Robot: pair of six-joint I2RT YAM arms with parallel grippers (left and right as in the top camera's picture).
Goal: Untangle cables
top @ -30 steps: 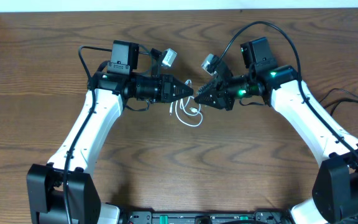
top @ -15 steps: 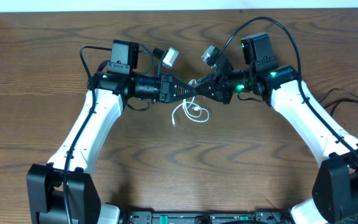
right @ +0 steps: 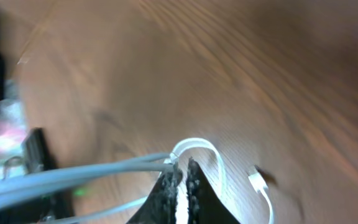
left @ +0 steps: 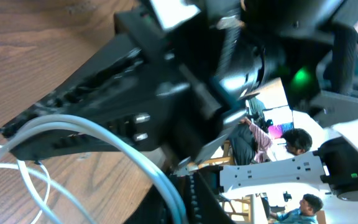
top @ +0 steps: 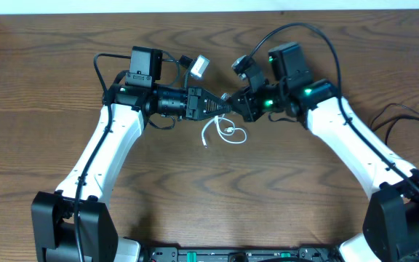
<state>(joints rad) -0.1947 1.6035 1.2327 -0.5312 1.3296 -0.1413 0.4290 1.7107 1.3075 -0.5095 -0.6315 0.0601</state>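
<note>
The white cable (top: 225, 133) hangs in small loops above the wooden table (top: 217, 189), just below the point where both grippers meet. My left gripper (top: 221, 106) and right gripper (top: 233, 102) stand tip to tip above it. In the right wrist view the right gripper (right: 180, 177) is shut with white cable (right: 197, 144) pinched between its pads, and a white plug (right: 258, 181) hangs above the wood nearby. In the left wrist view white strands (left: 104, 134) curve down into my shut left gripper (left: 188, 202), with the right gripper's black fingers (left: 104, 93) close in front. Black cables can be made out.
Thick black arm wires (top: 304, 30) (top: 100, 62) arch over the right arm and loop beside the left arm. Another loose black wire (top: 406, 113) lies near the table's right edge. The table's far edge (top: 209, 10) runs along the top.
The right gripper has turned at the left gripper's tip and has shut on the white cable. The loops below have shifted slightly. The left arm has barely moved.
</note>
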